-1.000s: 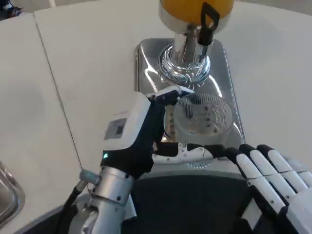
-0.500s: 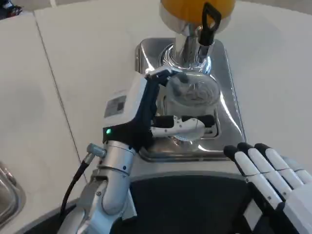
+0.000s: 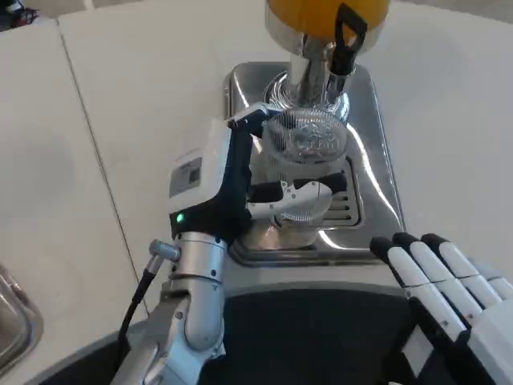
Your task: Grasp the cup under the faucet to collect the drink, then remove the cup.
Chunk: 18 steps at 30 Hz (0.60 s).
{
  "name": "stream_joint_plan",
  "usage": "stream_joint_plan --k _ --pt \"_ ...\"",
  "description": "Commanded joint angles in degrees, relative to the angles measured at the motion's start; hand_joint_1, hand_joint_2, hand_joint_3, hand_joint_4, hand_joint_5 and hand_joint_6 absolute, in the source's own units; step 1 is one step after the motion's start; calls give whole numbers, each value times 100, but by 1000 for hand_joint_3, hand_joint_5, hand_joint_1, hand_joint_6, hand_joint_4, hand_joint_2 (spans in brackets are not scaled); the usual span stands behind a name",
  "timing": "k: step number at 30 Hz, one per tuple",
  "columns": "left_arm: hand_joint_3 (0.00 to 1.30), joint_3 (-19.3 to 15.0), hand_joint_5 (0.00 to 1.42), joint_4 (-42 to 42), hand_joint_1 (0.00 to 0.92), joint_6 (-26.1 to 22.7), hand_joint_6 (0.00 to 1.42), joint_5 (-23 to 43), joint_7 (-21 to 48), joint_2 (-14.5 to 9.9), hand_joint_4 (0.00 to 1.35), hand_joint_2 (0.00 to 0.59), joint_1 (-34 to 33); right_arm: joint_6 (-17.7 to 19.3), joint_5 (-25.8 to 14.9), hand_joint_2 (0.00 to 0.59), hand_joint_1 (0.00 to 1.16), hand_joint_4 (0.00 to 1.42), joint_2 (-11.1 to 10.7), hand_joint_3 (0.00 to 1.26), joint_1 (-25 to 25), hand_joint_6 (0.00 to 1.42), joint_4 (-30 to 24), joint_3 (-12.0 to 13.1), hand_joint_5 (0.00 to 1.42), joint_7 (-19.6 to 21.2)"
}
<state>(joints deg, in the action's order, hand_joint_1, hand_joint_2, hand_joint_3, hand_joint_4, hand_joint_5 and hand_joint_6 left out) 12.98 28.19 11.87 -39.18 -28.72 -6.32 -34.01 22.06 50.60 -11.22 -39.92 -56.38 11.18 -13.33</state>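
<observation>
A clear ribbed plastic cup [image 3: 304, 156] stands upright over the chrome drip tray [image 3: 375, 172], just in front of the dispenser's chrome column and black tap lever [image 3: 348, 40]. My left hand [image 3: 240, 188] grips the cup from its left side, fingers wrapped around the lower wall. The orange drink tank [image 3: 325, 14] sits at the top edge. No liquid can be made out in the cup. My right hand [image 3: 449, 301] hovers low at the right with its fingers stretched flat, holding nothing.
The slotted grille [image 3: 345, 207] of the tray lies to the right of the cup. White table [image 3: 144, 88] surrounds the dispenser. A metal rim [image 3: 12, 321] shows at the lower left edge. A dark surface [image 3: 313, 337] lies along the bottom.
My left hand has carried the cup away from me, from the tray's front part to a spot under the tap. The right hand stayed nearly still.
</observation>
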Motion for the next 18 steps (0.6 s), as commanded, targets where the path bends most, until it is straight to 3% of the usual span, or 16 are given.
stream_joint_plan --k 1,18 --pt "1100 155 1311 -142 755 -9 1424 -53 -173 89 1067 0 -36 -99 -11 586 153 0 18 0 13 107 -40 35 0 -78" --pt "1090 510 1298 -152 763 -389 1424 -287 -533 239 1049 0 -99 -174 58 586 164 0 64 0 31 127 -46 -83 0 -130"
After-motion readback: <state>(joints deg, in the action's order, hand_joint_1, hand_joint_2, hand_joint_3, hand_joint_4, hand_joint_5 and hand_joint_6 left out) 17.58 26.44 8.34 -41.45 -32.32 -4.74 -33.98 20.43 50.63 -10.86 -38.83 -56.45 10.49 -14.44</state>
